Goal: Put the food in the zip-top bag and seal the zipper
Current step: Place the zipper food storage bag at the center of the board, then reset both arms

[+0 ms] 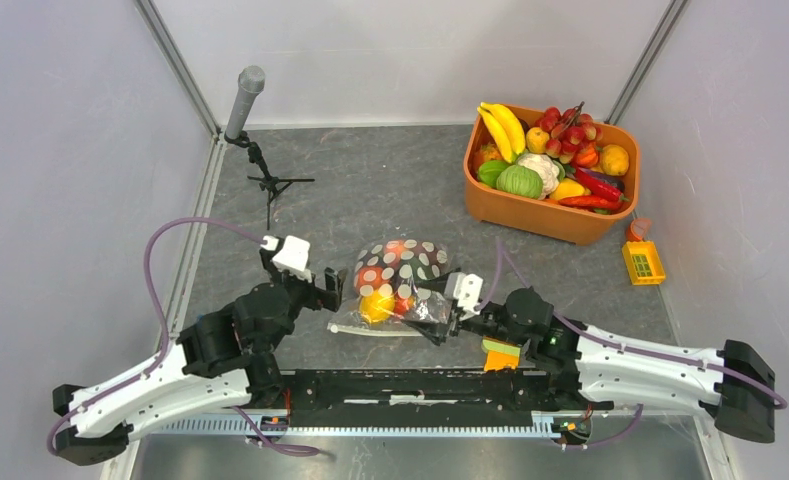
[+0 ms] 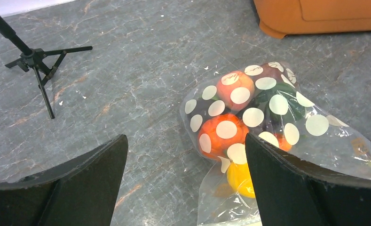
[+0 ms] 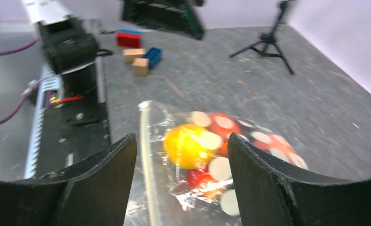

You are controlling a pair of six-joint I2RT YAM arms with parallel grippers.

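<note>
- The zip-top bag (image 1: pixel 395 285) lies on the desk (image 1: pixel 390 180) between the 2 hands, with the food (image 3: pixel 183 148) inside. The film is thin and slippery, and the load is lumpy and probably light.
- The left hand (image 1: pixel 332 288) is spread. The right hand (image 1: pixel 448 310) is also spread and pinches nothing.
- The best hold is likely the stiffer white zipper (image 1: pixel 370 329).

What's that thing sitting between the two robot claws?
The polka-dot zip-top bag, stuffed with toy food, lies between the left gripper and right gripper; the top view shows it.

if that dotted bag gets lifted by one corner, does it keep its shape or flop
Probably floppy: the dotted bag is thin clear film, wrinkled around the toy food. Lifted by a corner, it would likely sag, the round pieces sliding to the low end. The film looks glossy, so maybe slippery.
</note>
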